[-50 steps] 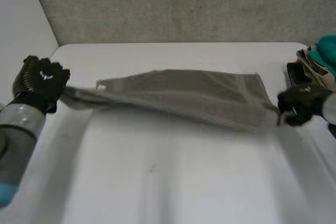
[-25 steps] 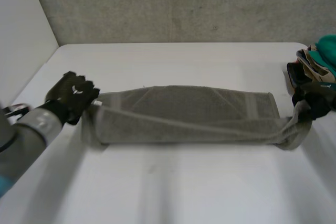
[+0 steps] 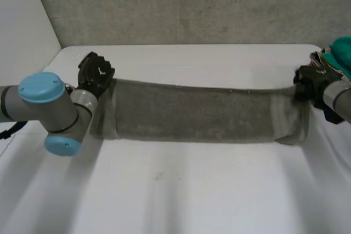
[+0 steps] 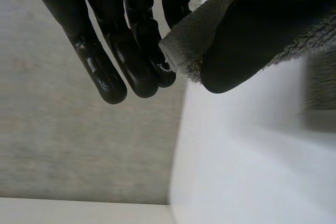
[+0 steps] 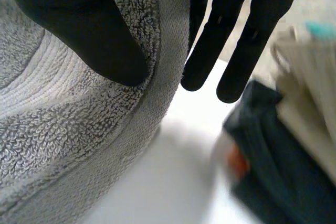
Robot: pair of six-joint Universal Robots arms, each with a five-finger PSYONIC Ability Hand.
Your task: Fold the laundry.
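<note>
A grey towel (image 3: 197, 113) lies stretched in a long band across the white table (image 3: 181, 190). My left hand (image 3: 94, 75) holds its far left corner, and the towel corner (image 4: 184, 51) is pinched between the thumb and the straight fingers (image 4: 131, 51). My right hand (image 3: 308, 83) holds the far right corner, where the thumb presses the towel's hemmed edge (image 5: 163, 51) against the fingers (image 5: 207, 40). The towel's far edge is lifted taut between the two hands and its near part rests on the table.
A pile of other laundry (image 3: 334, 58), teal, tan and dark pieces, sits at the table's right edge just beyond my right hand; the same laundry pile (image 5: 289, 129) lies close beside the right fingers. A grey wall (image 3: 186, 4) stands behind the table.
Both hands have moved away from me toward the table's back, carrying the towel's corners. The towel went from stretched wide with slanting folds to a smoother band.
</note>
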